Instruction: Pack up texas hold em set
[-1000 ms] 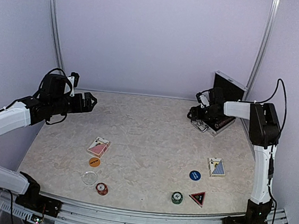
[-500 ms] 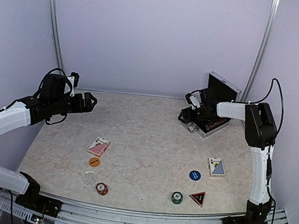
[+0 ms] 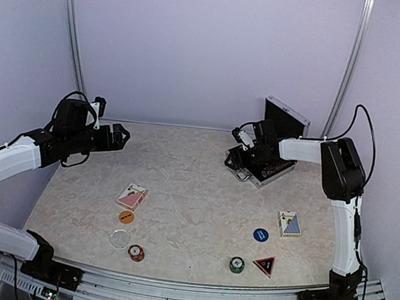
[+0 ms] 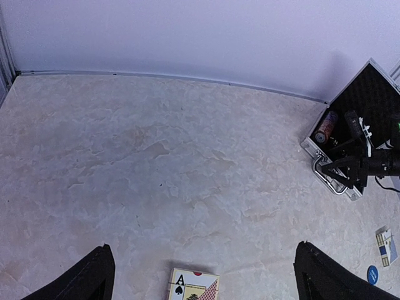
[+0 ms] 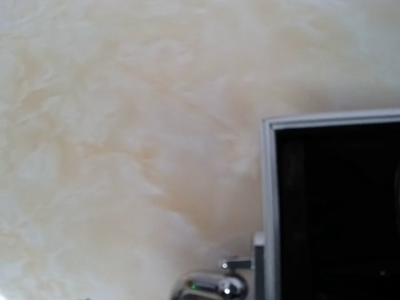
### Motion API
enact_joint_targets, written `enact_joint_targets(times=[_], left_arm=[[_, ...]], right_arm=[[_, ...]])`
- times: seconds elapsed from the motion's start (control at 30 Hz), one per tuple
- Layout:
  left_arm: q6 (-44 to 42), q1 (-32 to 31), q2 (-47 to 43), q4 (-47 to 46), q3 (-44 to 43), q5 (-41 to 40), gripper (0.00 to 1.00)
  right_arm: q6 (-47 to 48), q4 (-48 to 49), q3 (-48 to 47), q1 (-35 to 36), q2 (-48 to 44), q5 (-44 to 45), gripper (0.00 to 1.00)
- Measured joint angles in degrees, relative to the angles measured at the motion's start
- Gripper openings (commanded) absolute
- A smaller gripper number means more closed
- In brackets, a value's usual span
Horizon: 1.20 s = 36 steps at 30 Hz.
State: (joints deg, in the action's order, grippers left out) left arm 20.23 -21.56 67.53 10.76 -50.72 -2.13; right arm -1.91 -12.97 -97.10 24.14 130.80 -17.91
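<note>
The silver case stands open at the back right, its black-lined lid upright. A chip stack lies inside it. My right gripper sits on the case's front wall by the chrome handle. Its own view shows the rim and the lining but no fingers, so its grip is unclear. My left gripper hangs open above the back left of the table. On the table lie the red deck, blue deck, orange disc, clear disc, blue disc, two chip stacks and the triangle marker.
Pale walls close the table at the back and on both sides. A metal rail runs along the near edge between the arm bases. The loose pieces lie in a band near the front, left and right.
The case has slid left along the back of the table together with my right gripper, lid still up. The left arm has not moved.
</note>
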Motion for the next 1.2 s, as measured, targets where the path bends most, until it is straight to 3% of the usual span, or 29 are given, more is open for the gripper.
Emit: enact_joint_targets(times=[0.6,1.2], left_arm=[[0.0,0.2,0.0,0.0,0.0,0.4,0.99],[0.0,0.6,0.0,0.0,0.0,0.7,0.99]], right_arm=[[1.5,-0.5,-0.1,8.9,0.0,-0.5,0.74],[5.0,-7.5,-3.1,18.8,0.0,-1.1,0.74]])
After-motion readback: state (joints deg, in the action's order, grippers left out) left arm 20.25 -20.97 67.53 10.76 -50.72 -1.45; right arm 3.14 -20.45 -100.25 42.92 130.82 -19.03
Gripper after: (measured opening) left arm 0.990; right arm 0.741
